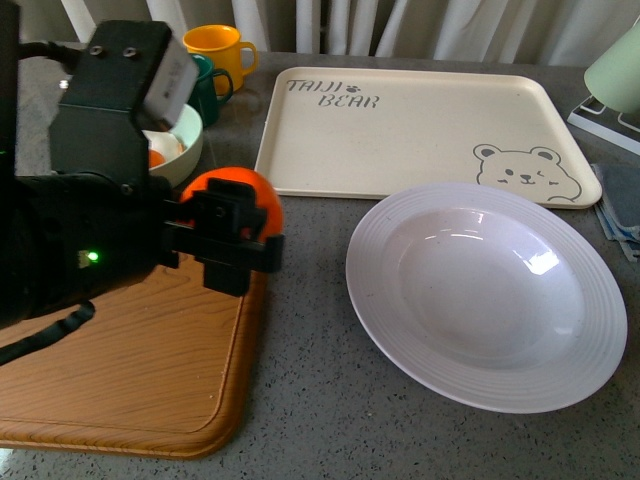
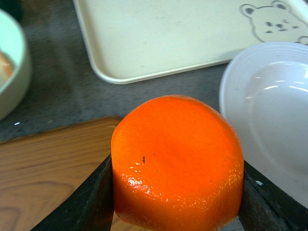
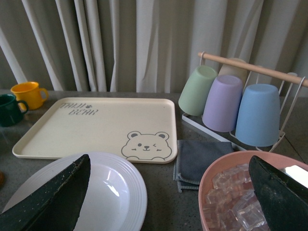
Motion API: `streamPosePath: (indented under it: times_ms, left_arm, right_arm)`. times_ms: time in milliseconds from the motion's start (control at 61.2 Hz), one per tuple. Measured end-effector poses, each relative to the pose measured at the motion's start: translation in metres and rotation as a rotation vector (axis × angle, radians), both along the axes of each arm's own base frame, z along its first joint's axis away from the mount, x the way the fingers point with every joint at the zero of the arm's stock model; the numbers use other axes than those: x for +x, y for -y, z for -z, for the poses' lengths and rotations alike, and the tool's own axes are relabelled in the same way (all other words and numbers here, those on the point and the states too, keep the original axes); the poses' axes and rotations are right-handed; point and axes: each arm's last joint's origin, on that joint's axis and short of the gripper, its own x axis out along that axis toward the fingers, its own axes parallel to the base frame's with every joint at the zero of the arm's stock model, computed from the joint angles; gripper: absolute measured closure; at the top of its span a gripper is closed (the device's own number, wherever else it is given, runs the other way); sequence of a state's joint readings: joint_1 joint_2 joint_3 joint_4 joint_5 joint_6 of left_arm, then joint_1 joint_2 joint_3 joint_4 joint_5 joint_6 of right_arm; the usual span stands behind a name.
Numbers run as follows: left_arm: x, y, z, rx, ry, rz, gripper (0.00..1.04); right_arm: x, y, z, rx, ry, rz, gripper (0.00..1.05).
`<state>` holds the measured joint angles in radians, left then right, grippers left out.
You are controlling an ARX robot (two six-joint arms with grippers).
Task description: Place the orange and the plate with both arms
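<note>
Orange [image 1: 250, 190] being gripped; plate [image 1: 487, 295] not yet taken

The orange is being clamped in the left jaws over the wooden cutting board's [image 1: 130, 370] edge; the white plate is lying untaken on the desk [image 1: 300, 400], right jaws open nearby.

Plate [image 1: 487, 296] is lying right of the cutting board [image 1: 130, 370], before the tray [image 1: 420, 130]. Mugs [image 1: 222, 48] are standing behind the bowl [image 1: 188, 148].
</note>
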<state>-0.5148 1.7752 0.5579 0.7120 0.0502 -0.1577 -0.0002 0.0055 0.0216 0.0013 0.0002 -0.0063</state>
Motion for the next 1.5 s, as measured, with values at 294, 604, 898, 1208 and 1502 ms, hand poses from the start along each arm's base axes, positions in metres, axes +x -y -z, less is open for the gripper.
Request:
streamPosePath:
  times_ms: [294, 604, 898, 1208, 1502]
  left_arm:
    - [0.007, 0.067, -0.009, -0.051, 0.035, 0.191, 0.48]
    - [0.017, 0.101, 0.012, -0.053, -0.018, 0.222, 0.48]
    - [0.019, 0.114, 0.027, -0.052, -0.067, 0.217, 0.47]
    - [0.012, 0.112, 0.024, -0.078, -0.073, 0.209, 0.10]
    - [-0.002, 0.070, -0.016, -0.163, 0.001, 0.102, 0.09]
  right_arm:
    - [0.000, 0.000, 0.000, 0.000, 0.000, 0.000, 0.09]
    - [0.000, 0.000, 0.000, 0.000, 0.000, 0.000, 0.09]
    - [0.000, 0.000, 0.000, 0.000, 0.000, 0.000, 0.09]
    - [0.000, 0.000, 0.000, 0.000, 0.000, 0.000, 0.09]
    - [0.000, 0.000, 0.000, 0.000, 0.000, 0.000, 0.09]
